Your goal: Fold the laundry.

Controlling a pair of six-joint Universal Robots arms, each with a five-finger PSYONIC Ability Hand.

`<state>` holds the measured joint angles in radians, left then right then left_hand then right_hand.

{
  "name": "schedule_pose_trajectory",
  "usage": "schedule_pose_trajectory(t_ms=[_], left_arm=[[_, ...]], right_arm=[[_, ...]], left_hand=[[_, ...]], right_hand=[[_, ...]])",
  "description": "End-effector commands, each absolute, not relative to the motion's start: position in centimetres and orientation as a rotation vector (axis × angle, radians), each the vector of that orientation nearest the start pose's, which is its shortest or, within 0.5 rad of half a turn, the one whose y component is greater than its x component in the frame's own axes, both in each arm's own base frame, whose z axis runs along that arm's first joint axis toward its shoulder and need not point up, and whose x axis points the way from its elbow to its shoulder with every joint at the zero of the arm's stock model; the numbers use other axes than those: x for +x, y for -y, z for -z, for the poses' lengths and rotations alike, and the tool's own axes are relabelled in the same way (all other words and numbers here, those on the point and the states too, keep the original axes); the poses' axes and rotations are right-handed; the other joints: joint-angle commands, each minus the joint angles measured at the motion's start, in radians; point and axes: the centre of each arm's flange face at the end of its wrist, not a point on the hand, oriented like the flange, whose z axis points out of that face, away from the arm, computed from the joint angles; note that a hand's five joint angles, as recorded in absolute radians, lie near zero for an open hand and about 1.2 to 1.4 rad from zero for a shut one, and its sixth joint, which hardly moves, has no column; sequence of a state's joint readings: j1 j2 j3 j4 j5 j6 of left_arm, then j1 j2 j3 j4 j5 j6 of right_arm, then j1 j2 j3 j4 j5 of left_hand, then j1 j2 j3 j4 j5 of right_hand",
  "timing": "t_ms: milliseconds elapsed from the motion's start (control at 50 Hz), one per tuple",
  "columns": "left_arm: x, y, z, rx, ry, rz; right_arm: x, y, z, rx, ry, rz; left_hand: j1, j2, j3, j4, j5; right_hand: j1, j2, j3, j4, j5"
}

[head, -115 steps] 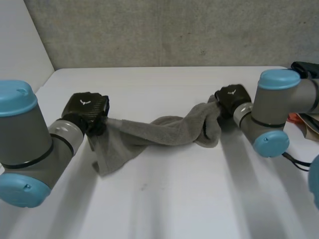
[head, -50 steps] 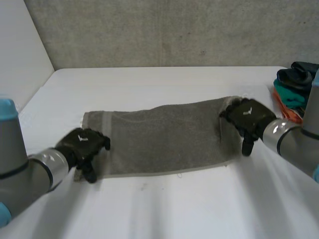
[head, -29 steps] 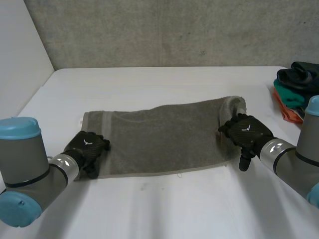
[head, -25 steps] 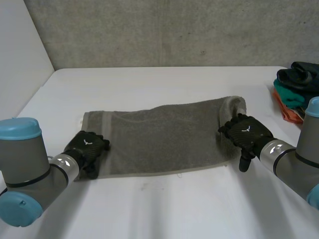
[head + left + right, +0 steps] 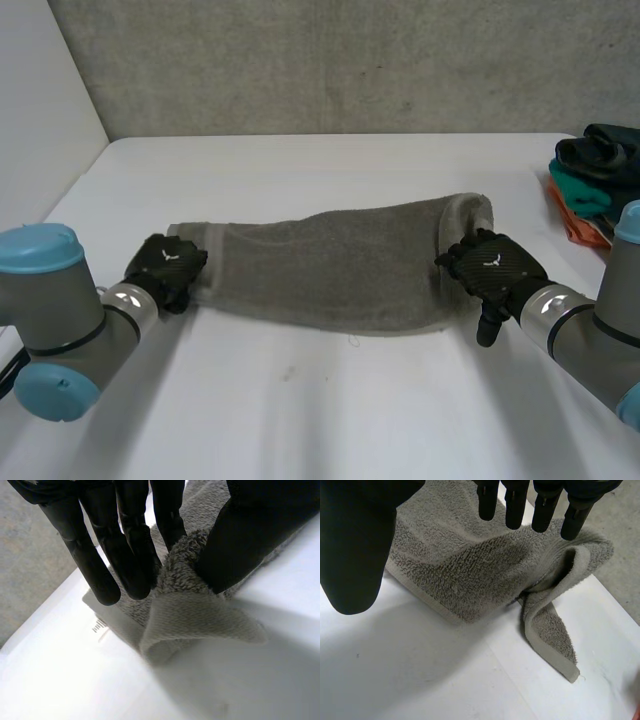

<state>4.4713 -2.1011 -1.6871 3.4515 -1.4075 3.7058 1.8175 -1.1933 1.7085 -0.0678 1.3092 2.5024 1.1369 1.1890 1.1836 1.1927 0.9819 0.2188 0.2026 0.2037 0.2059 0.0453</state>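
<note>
On my left, the left hand [image 5: 165, 268] sits at the left end of the towel [image 5: 330, 265]. Its wrist camera shows me the fingers [image 5: 127, 555] and thumb [image 5: 250, 535] clamped on a raised fold of the cloth there. The grey towel stretches left to right across the middle of the white table [image 5: 330, 410], mostly flat, with its right end rumpled and curled over itself. The right hand [image 5: 490, 272] is over that right end, fingers straight and thumb spread wide, gripping nothing. At the far right edge of the table lies a pile of clothes [image 5: 592, 175] in black, teal and orange.
</note>
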Motion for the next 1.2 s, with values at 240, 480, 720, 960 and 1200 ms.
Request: schedule_pose_trajectory(t_ms=[240, 480, 720, 960, 1200], left_arm=[[-22.5, 26.9, -23.0, 0.89, -2.312, 2.041], [-22.7, 26.7, -25.6, 0.856, -2.275, 2.125], [-21.8, 24.7, -30.1, 0.707, -2.312, 2.23], [-21.1, 23.5, -30.8, 0.716, -2.373, 2.158], [-23.3, 28.5, -21.6, 0.778, -2.548, 1.868]], right_arm=[[23.1, 26.7, -14.8, -1.027, -2.444, 1.525], [25.1, 31.8, -13.0, -1.021, -2.366, 1.776], [24.2, 33.5, -19.8, -1.172, -2.267, 2.106], [21.7, 31.0, -33.7, -1.223, -2.157, 2.217], [24.3, 36.2, -20.0, -1.45, -2.312, 1.776]], left_hand=[[0.259, 0.207, 0.213, 0.204, 0.24], [0.259, 0.207, 0.213, 0.204, 0.24], [0.259, 0.207, 0.213, 0.204, 0.24], [0.259, 0.207, 0.213, 0.204, 0.24], [0.259, 0.207, 0.213, 0.204, 0.24]], right_hand=[[0.061, 0.078, 0.077, 0.074, 0.06], [0.858, 0.875, 0.874, 0.871, 0.857], [1.177, 1.194, 1.193, 1.19, 1.176], [1.177, 1.194, 1.193, 1.19, 1.176], [1.177, 1.194, 1.193, 1.19, 1.176]])
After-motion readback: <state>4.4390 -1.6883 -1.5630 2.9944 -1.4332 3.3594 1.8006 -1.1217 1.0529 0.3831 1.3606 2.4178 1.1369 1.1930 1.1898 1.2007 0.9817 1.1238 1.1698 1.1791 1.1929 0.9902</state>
